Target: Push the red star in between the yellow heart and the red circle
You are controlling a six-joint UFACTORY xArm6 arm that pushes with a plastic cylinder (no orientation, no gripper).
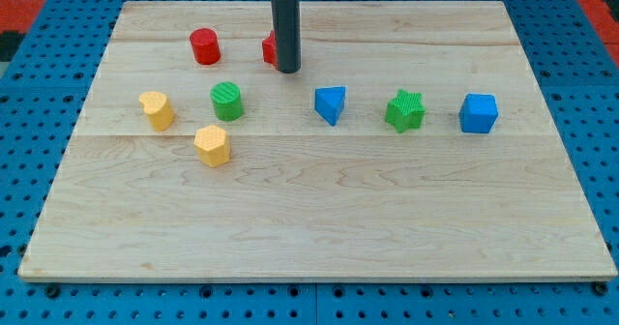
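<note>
My tip (286, 70) has no claw, only a straight dark rod, so there are no jaws to spread or pinch. The tip stands on the board (319, 219) touching the red star (269, 47), which is mostly hidden behind the rod, showing only at its left. The red circle (204, 46) lies left of the star, apart. The yellow heart (156, 109) sits below-left of the circle. The green circle (226, 101) is below the star, a yellow hexagon (211, 144) lower still. Right of the star and lower: blue triangle (330, 103), green star (404, 110), blue cube (478, 112)
</note>
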